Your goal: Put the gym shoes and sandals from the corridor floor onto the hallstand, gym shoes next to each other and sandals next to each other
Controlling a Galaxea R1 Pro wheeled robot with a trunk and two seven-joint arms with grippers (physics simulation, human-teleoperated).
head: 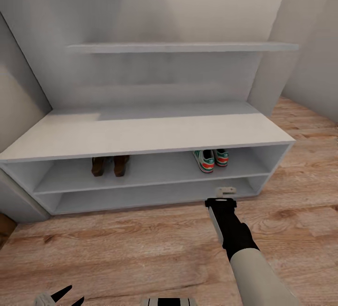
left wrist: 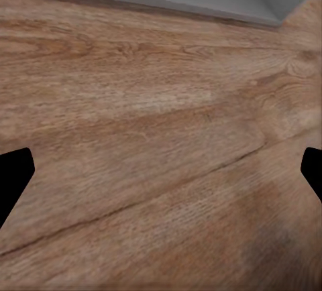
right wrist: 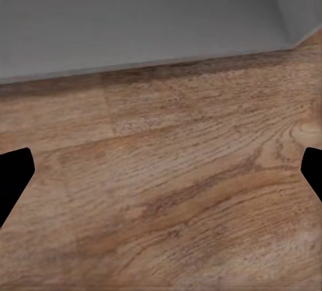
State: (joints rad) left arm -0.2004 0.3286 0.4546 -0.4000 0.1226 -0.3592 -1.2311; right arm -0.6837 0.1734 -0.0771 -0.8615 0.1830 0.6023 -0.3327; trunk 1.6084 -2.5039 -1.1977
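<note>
The two gym shoes (head: 210, 159) stand side by side, touching or nearly so, on the upper tier of the hallstand's (head: 141, 137) low open base, toward its right end, toes facing out. The two sandals (head: 110, 165) stand as a pair on the same tier, left of centre and well apart from the sneakers. None of the four is on the corridor floor (head: 131, 249). The right arm reaches forward and down from the lower right of the head view, its black wrist leading to the right end effector (head: 225, 192), which hangs just in front of the lower tier's front edge, below the sneakers; in the right wrist view its dark fingertips (right wrist: 13, 177) sit at opposite edges of the frame, spread apart with nothing between them, over wood planks and the grey base of the rack. The left end effector (head: 63, 295) is low at the bottom left of the head view, its fingertips (left wrist: 13, 177) likewise spread wide and empty above the floor. The rack has a wide grey top, a grey back panel and a shelf above. A pale wall stands close on its left; its right end is open to the wood floor.
</note>
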